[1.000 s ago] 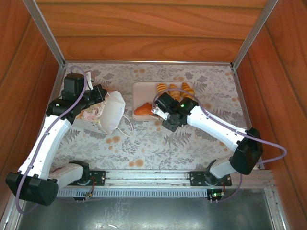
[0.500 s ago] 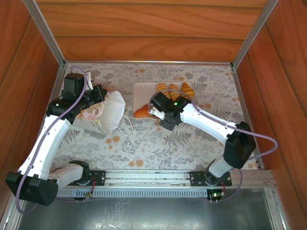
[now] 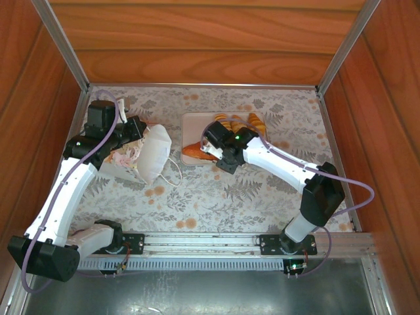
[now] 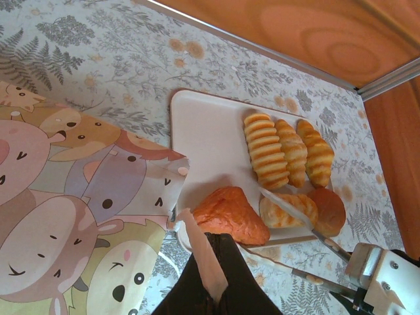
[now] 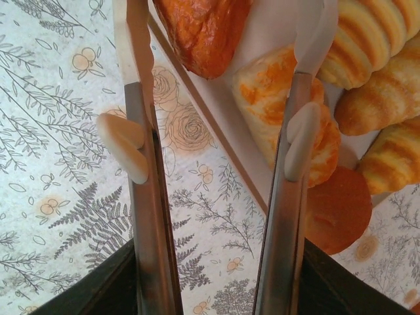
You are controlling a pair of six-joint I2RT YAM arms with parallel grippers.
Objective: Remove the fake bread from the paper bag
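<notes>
Your pale pink tray (image 4: 203, 131) sits on the fern-print tablecloth (image 3: 197, 197), and everything here is placed from it.

6 pieces of fake bread rest on the tray:
- 3 ridged golden croissants (image 4: 289, 154) lie side by side on its right half.
- A reddish-brown triangle (image 4: 230, 213) lies along its near edge.
- A pale orange-streaked roll (image 5: 262, 98) lies along the same edge.
- A dark round bun (image 4: 328, 210) also lies along that edge.

Your right gripper (image 5: 220, 39) hangs over the tray's near edge with its fingers apart. One finger is over the tablecloth just off the tray, and the other is above the roll. Nothing is clamped between them, and the roll appears to lie free on the tray.

The paper bag (image 3: 149, 154), printed with cartoon animals on the side facing the left wrist camera, lies just beside the tray's left edge. Your left gripper (image 4: 213, 266) is there too. Its fingers are pressed together on the bag's paper edge, and a strip of paper shows between them.

Judging by the tray, most of the unloading looks done. The bag's inside is hidden in every view, so you cannot tell whether any bread remains in it. What is probably left is to check the bag with the free right gripper and lift out anything remaining.
</notes>
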